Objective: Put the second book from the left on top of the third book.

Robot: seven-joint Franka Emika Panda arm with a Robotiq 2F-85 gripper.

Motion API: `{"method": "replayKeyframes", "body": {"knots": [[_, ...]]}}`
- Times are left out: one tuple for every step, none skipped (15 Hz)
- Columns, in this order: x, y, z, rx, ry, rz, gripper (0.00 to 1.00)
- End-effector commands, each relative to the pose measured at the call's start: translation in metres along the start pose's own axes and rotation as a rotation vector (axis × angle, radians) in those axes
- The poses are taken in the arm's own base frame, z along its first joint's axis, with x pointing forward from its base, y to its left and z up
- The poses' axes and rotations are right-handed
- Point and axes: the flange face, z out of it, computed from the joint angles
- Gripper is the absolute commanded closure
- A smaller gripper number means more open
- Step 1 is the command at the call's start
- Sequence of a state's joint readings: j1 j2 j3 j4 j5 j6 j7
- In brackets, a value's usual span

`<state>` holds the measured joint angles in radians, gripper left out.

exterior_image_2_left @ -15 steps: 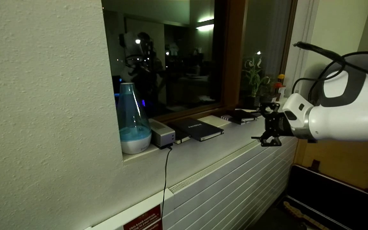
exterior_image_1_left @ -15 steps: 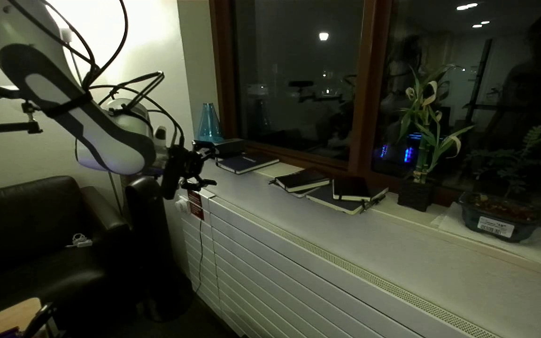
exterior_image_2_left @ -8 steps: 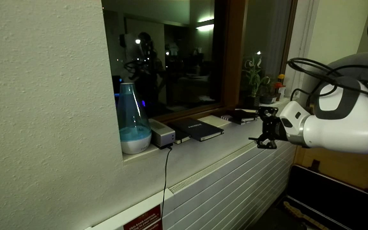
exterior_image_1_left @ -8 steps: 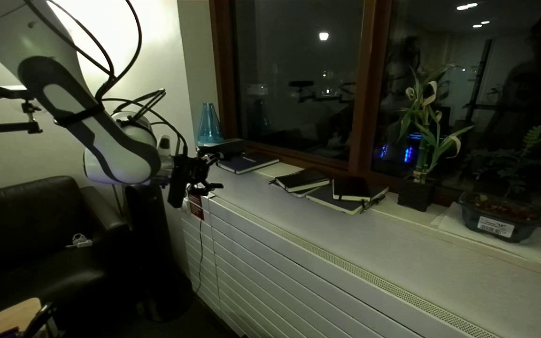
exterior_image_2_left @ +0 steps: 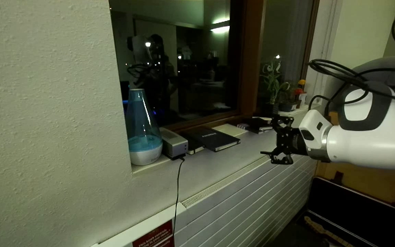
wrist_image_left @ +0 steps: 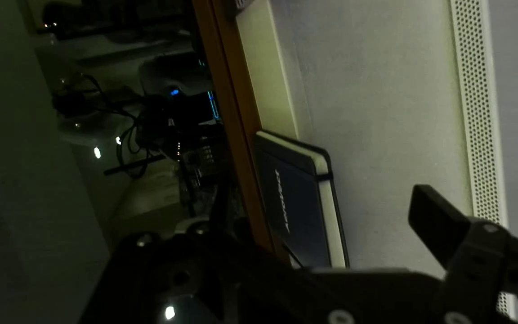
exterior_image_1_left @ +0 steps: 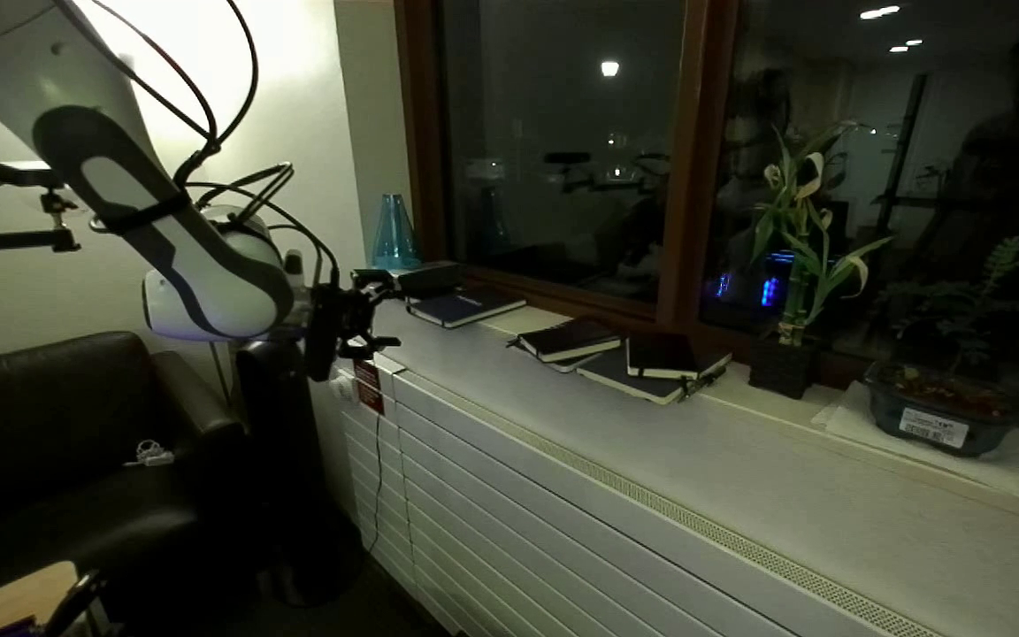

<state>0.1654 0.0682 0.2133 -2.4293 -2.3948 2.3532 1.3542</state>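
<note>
Left of centre in an exterior view: my claw (exterior_image_1_left: 387, 315), jaws spread wide, holding nothing. Right of centre, grey-blue book (exterior_image_1_left: 613, 378) lies on the ledge (exterior_image_1_left: 739, 464), partly under a smaller dark book (exterior_image_1_left: 662, 354).

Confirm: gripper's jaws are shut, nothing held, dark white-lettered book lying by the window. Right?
One slip: the jaws aren't shut. Both exterior views show the gripper with its jaws standing wide apart. The rest is right: nothing is held, and the dark white-lettered book lies by the window.
</note>
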Motion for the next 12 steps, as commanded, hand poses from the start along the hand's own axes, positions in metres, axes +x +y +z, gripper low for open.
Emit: {"method": "replayKeyframes", "body": {"knots": [[0.0211, -0.0013, -0.0125, 0.017, 0.053, 0.006, 0.0], [0.025, 0.0005, -0.0142, 0.013, 0.056, 0.004, 0.0], [0.0207, -0.0033, -0.0089, 0.006, 0.043, -0.005, 0.0], [0.0247, -0.0033, -0.0103, 0.005, 0.051, -0.005, 0.0], [0.0266, -0.0031, -0.0108, 0.004, 0.055, -0.005, 0.0], [0.027, -0.0028, -0.0107, 0.004, 0.055, -0.005, 0.0], [0.0269, -0.0027, -0.0107, 0.004, 0.055, -0.005, 0.0], [0.0269, -0.0027, -0.0107, 0.004, 0.055, -0.005, 0.0], [0.0269, -0.0027, -0.0107, 0.004, 0.055, -0.005, 0.0], [0.0269, -0.0027, -0.0107, 0.004, 0.055, -0.005, 0.0], [0.0269, -0.0027, -0.0107, 0.004, 0.055, -0.005, 0.0], [0.0269, -0.0027, -0.0107, 0.004, 0.055, -0.005, 0.0]]}}
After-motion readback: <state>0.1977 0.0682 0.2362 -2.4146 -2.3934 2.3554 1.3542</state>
